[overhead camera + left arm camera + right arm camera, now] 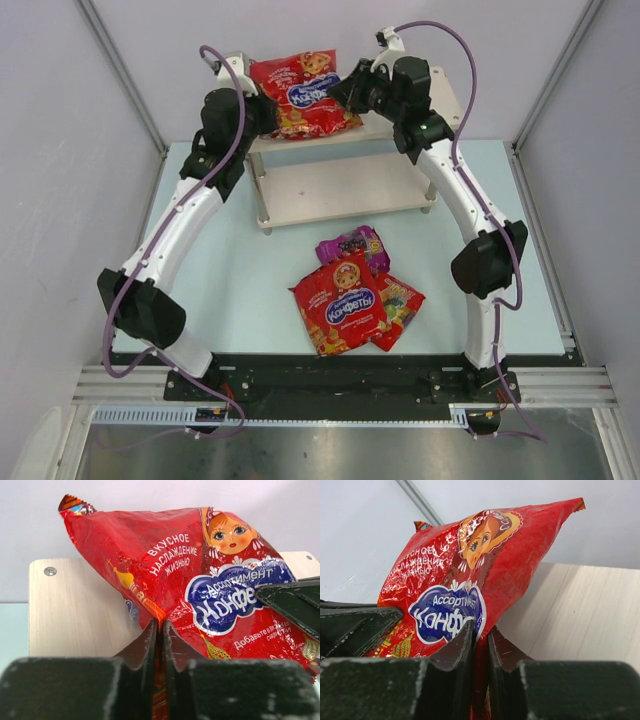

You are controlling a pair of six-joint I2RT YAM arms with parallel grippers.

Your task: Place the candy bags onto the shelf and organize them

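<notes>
On the pale teal worktop a two-tier light-wood shelf is set. Over its top board a large glossy red candy bag is pinched at opposite edges by the left pincer and the right pincer. A second large red bag, a small red bag and a small purple bag are left before the shelf.

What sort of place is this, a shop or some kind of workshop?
Probably a robotics lab test cell, not a shop: two arms bolted to a metal rail, plain white panels walling a small table, and one little wooden shelf with candy bags.
</notes>
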